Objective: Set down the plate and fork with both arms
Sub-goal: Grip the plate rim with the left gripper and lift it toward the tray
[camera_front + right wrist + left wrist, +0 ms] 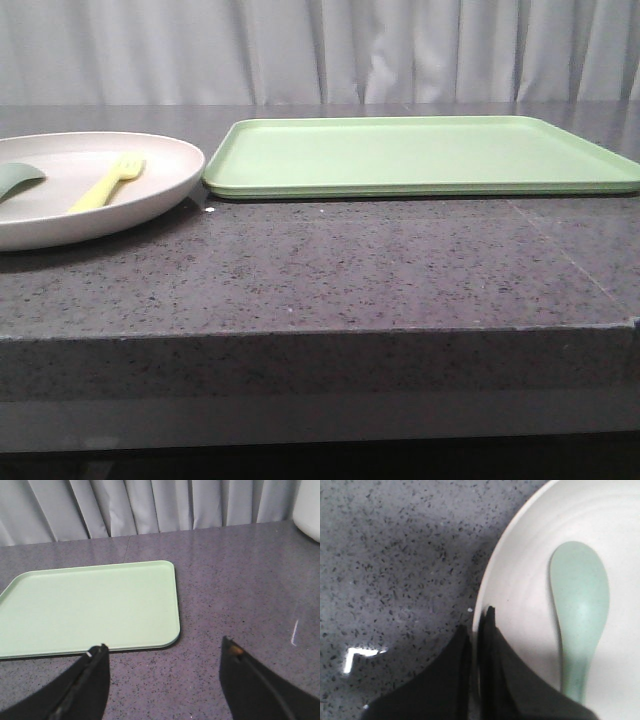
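The cream plate (120,195) sits at the left edge of the front view on the dark counter. The pale-yellow fork (108,181) lies in it, beside a grey-green spoon piece (18,178). In the left wrist view my left gripper (476,625) is shut on the plate's rim (487,587), one finger outside and one inside, with the grey-green spoon (580,605) lying in the plate nearby. My right gripper (162,652) is open and empty above the bare counter, just off the corner of the light-green tray (90,607). Neither gripper shows in the front view.
The flat light-green tray (420,155) lies on the counter to the right of the plate. A grey curtain hangs behind. The counter's front edge (320,335) runs across the front view. A white object (307,507) stands at the far corner in the right wrist view.
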Controlling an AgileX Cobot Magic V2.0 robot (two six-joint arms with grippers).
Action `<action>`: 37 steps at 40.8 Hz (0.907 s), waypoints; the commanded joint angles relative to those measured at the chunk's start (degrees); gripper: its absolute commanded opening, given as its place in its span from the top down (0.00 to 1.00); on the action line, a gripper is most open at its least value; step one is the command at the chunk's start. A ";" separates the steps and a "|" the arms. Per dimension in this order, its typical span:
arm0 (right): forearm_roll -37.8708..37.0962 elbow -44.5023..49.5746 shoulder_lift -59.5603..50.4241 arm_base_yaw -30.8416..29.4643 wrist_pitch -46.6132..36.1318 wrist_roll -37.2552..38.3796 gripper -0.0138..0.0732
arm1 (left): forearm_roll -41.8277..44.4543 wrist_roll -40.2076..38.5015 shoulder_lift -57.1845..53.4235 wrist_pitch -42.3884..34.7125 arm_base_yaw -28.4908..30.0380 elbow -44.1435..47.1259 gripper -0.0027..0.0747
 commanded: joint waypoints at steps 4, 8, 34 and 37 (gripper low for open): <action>-0.03 -2.08 0.87 -0.29 -4.56 -0.35 0.26 | -16.65 12.51 -4.15 -0.12 6.25 -1.44 0.99; -0.03 -2.08 0.87 -0.29 -4.56 -0.35 0.26 | -20.52 14.55 -4.71 1.17 9.11 -1.44 0.99; -0.03 -2.08 0.87 -0.29 -4.56 -0.35 0.26 | -29.82 10.64 -4.22 1.50 2.99 -8.29 0.99; -0.03 -2.08 0.87 -0.29 -4.56 -0.35 0.26 | -28.64 8.16 -2.48 1.50 -0.53 -11.37 0.99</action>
